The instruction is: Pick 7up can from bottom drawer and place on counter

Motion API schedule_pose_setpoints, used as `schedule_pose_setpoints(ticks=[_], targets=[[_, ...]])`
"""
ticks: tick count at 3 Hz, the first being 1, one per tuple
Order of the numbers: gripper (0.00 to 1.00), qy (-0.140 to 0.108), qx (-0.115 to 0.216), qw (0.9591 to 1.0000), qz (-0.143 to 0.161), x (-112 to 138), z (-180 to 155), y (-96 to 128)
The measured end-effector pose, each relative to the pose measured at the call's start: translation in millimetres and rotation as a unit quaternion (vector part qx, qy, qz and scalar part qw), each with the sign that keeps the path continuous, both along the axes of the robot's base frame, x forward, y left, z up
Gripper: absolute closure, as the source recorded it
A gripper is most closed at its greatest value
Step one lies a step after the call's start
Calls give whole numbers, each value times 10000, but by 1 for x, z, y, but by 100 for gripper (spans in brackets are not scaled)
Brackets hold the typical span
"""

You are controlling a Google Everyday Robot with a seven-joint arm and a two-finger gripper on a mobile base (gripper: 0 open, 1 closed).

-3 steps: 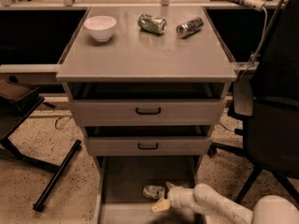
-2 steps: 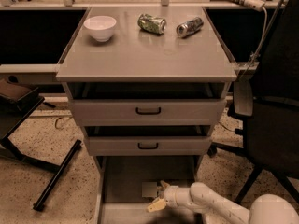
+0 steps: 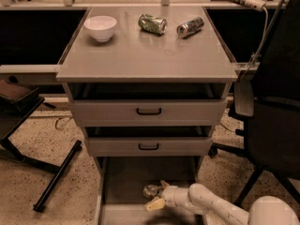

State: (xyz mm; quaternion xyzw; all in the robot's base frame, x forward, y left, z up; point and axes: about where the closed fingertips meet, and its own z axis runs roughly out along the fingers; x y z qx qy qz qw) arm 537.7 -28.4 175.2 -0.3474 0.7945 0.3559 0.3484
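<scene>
The bottom drawer (image 3: pixel 123 186) is pulled open at the foot of the cabinet. The 7up can (image 3: pixel 151 190) lies on its floor, small and pale. My gripper (image 3: pixel 158 195) reaches in from the lower right on a white arm, its pale fingers (image 3: pixel 154 204) spread around the can's right side, open. The counter (image 3: pixel 145 50) is the grey cabinet top above.
On the counter lie a white bowl (image 3: pixel 100 27), a darker green can (image 3: pixel 152 23) and a silver can with red marking (image 3: pixel 190 27). Two upper drawer fronts (image 3: pixel 148 110) with black handles stand slightly open. A black office chair (image 3: pixel 272 121) stands right, a black stand (image 3: pixel 57 175) left.
My gripper has moved left, deeper into the drawer, and closer to the can, and its fingers now straddle it. The can has stayed in place.
</scene>
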Motion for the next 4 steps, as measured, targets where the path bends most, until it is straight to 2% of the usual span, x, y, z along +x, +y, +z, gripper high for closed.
schedule_pose_setpoints(ticks=[2, 3, 4], targets=[[0, -36, -77, 9998, -167, 10, -11, 5], [0, 24, -389, 9989, -244, 13, -35, 5], [0, 23, -393, 9989, -247, 13, -35, 5]])
